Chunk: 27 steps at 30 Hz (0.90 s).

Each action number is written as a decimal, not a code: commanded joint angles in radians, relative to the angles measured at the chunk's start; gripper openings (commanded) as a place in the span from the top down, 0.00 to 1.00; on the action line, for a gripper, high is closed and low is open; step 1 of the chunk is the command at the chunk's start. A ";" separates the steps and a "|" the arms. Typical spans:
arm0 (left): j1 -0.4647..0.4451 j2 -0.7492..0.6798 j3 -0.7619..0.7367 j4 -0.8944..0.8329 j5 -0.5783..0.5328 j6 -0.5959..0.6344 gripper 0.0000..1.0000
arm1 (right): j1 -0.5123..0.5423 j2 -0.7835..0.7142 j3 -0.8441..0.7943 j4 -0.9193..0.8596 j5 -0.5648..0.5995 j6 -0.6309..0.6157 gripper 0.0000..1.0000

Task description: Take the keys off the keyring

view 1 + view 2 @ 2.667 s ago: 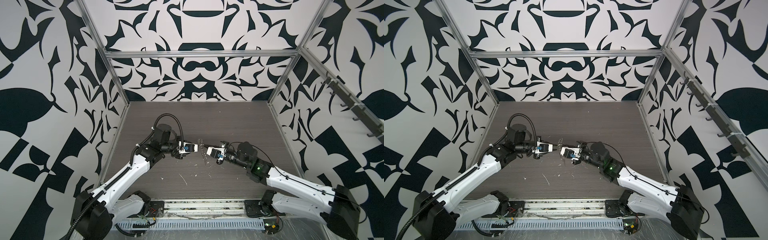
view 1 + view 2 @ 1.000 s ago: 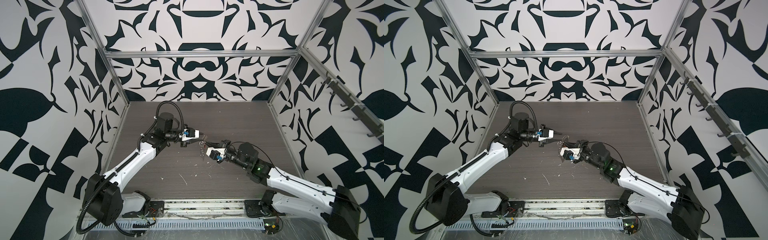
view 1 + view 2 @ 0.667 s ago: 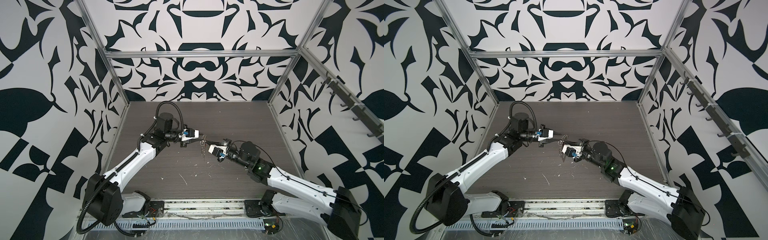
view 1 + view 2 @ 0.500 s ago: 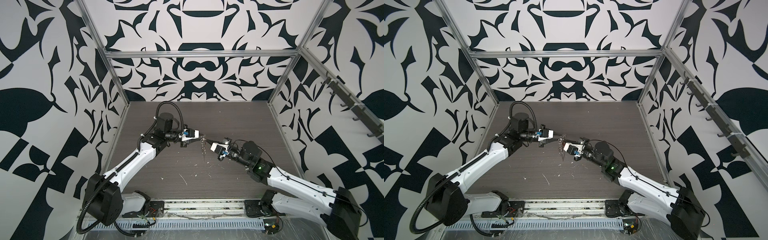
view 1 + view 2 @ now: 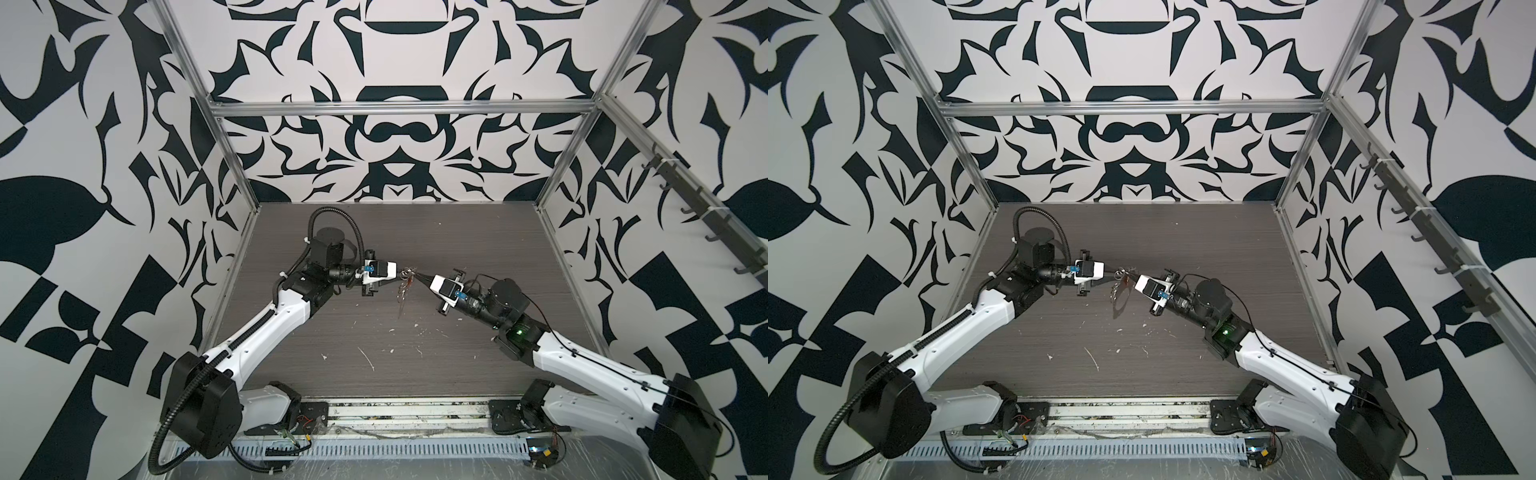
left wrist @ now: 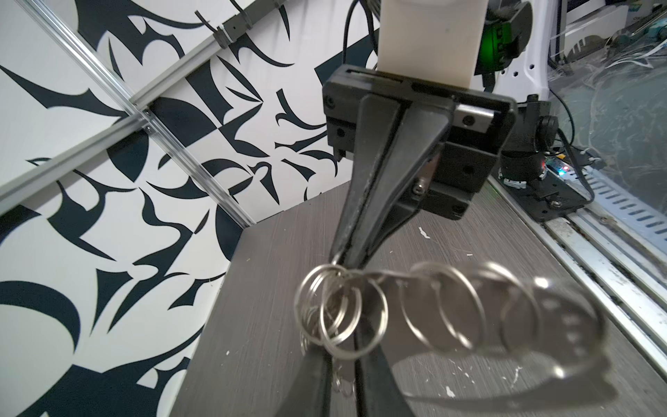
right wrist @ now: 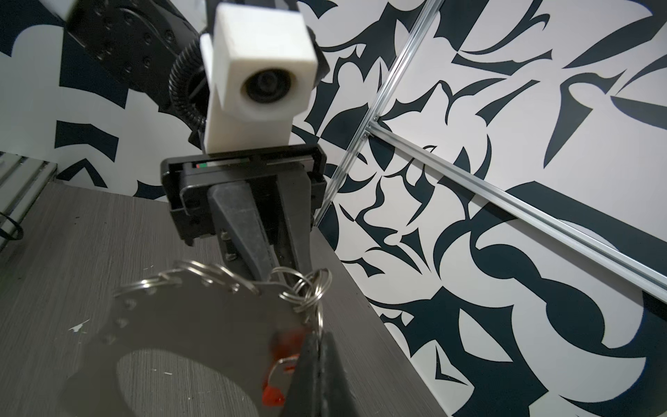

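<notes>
Right gripper (image 5: 417,275) is pinched tight on the keyring (image 7: 308,290), a tangle of small silvery wire split rings, and holds it in the air over the middle of the dark grey wood-grain table (image 5: 457,365). The left gripper (image 5: 400,273) faces it from the other side. Its fingers are drawn in narrow with some of the rings between the tips, but whether they actually clamp the wire I cannot tell.

A chain of larger rings runs from the tangle to a flat grey metal plate (image 7: 187,321) with a row of small holes, blurred in both wrist views. A red plastic tag (image 7: 285,346) hangs just beside the right fingers.

The keys (image 5: 401,299) seem to be the thin silvery pieces dangling under the rings in a top view. They are too small there to count or separate.

The bunch looks light and stiff but loose: every piece likely swings freely, and thin polished metal will probably slip between the pads. A key is best taken flat across its head, close to the hole. The other gripper should hold that key's own ring near the split, not a neighbouring ring, since the springy coil resists and the tangle could twist away.
</notes>
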 commanded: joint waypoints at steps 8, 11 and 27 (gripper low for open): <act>0.003 -0.046 0.003 -0.107 -0.331 0.178 0.80 | -0.009 -0.037 0.070 -0.093 0.020 -0.161 1.00; 0.025 -0.052 0.012 -0.099 -0.274 0.173 0.80 | -0.009 -0.045 0.095 -0.199 -0.001 -0.233 1.00; 0.016 0.074 0.121 -0.104 -0.028 0.123 0.76 | -0.009 -0.044 0.115 -0.350 -0.078 -0.341 1.00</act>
